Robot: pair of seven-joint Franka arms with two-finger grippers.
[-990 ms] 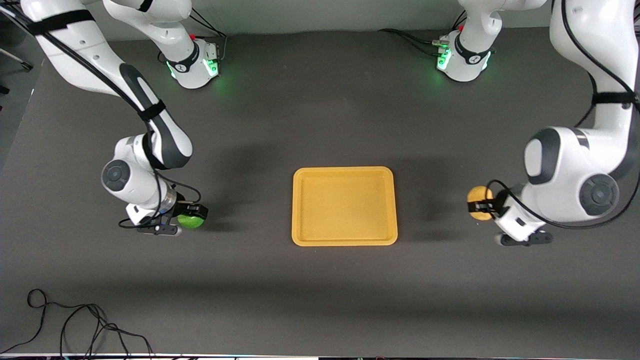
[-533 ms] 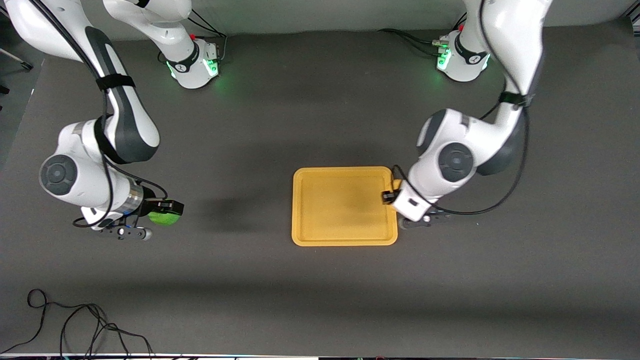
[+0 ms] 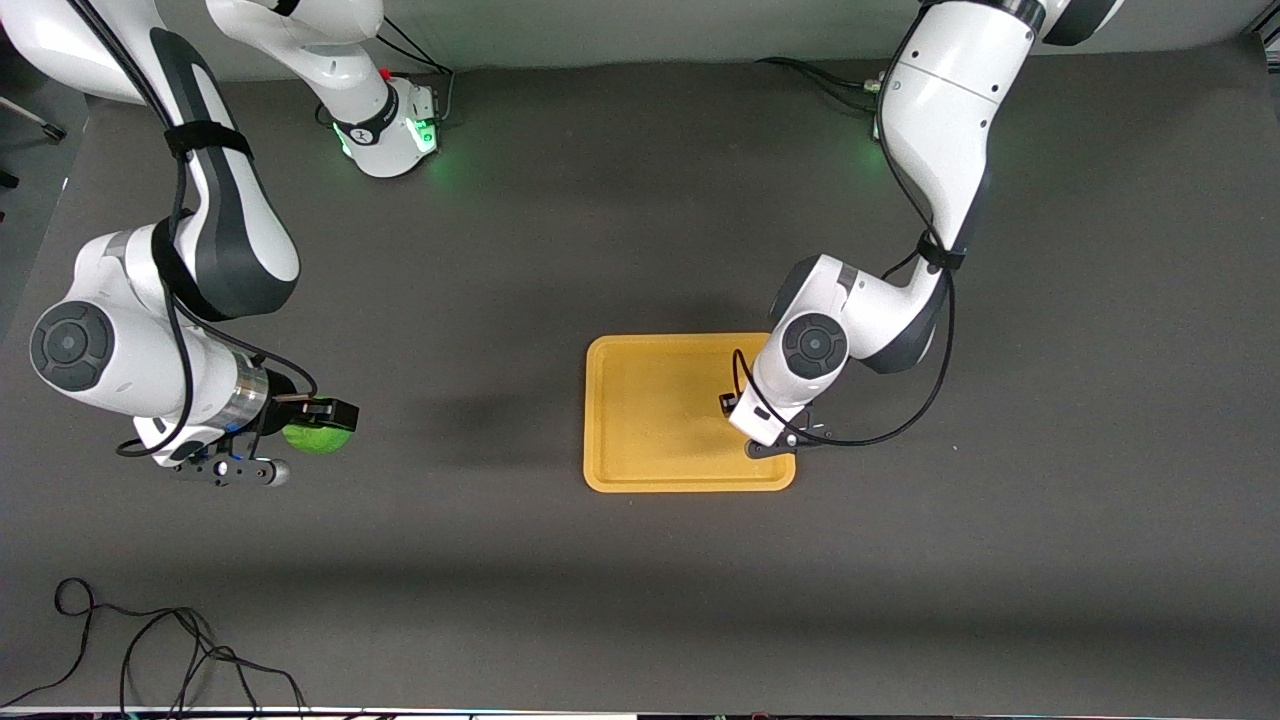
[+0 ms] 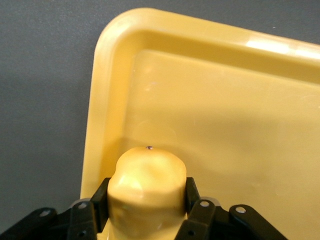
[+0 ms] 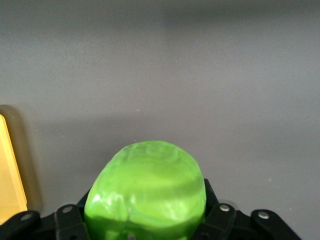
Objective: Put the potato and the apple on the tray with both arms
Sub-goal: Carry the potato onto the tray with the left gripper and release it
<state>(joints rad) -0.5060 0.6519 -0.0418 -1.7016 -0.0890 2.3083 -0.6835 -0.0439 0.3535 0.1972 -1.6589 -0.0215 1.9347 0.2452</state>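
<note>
Dark grey bench (image 3: 640,600) under everything. Two white arms out over it: left arm (image 3: 940,150) reaching in from its base to the tray, right arm (image 3: 210,230) bent out over its own end of the bench. Yellow-orange tray (image 3: 650,410) lying flat mid-bench, rim all round. Left claw (image 3: 728,404) over the tray's edge toward the left arm's end, clamped on the potato (image 4: 146,186): black fingers (image 4: 191,187) pressed to both sides, lumpy yellow piece just above the tray floor near a rounded corner (image 4: 107,35). Right claw (image 3: 322,418) up over bare bench, well apart from the tray, closed on the green apple (image 3: 314,438), glossy and round, filling the right wrist view (image 5: 146,192) between the fingers (image 5: 210,197).
</note>
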